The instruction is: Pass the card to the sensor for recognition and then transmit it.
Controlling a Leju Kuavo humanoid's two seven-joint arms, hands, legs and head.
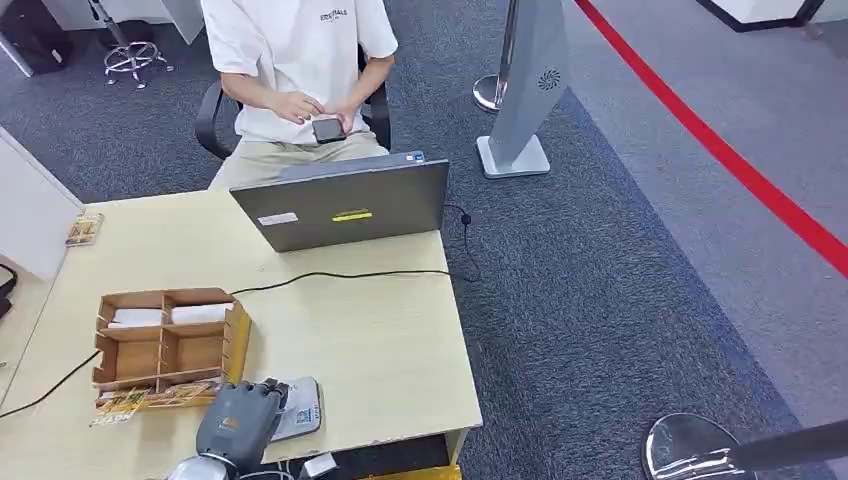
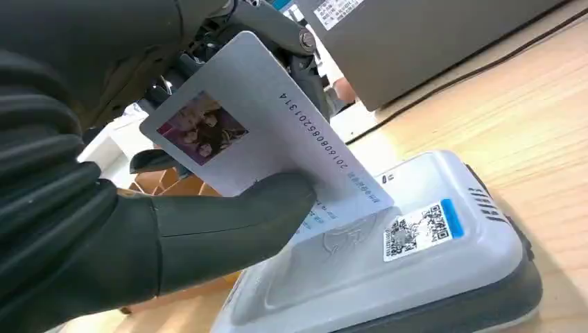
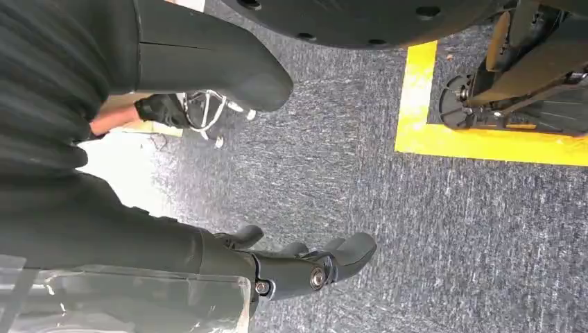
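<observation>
Number 201608085201314 along the card (image 2: pixel 270 132); QR-code sticker on the sensor (image 2: pixel 444 263).

The pale wooden table (image 1: pixel 380 350) carries a laptop (image 1: pixel 340 205), wooden organizer (image 1: pixel 165 345), black cable (image 1: pixel 340 275) and sensor (image 1: pixel 300 410).

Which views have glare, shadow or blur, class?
Left wrist view: the card is sharp enough to show its digits, and the left hand is dark. Right wrist view: a washed-out white patch by the right hand. Head view: evenly lit; the sensor is small.

Bare table (image 1: pixel 380 340) right of the sensor (image 1: pixel 300 410) (wooden organizer (image 1: pixel 165 345) crowds its left).
</observation>
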